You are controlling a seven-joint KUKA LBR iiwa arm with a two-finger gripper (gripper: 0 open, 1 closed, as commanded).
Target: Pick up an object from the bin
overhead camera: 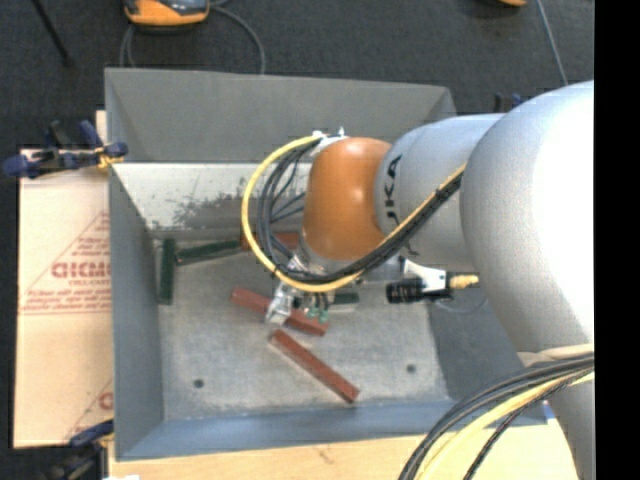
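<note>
In front of the gripper lies a long flat reddish-brown bar. The gripper sits low over a second reddish-brown bar, and we cannot tell whether its jaws are apart or together. Beyond the gripper, to its left, rest two dark green bars; we judge that nothing is lifted yet.

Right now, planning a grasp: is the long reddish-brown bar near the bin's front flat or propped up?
Flat: the reddish-brown bar lies full-length on the bin floor, clear of the walls.
</note>
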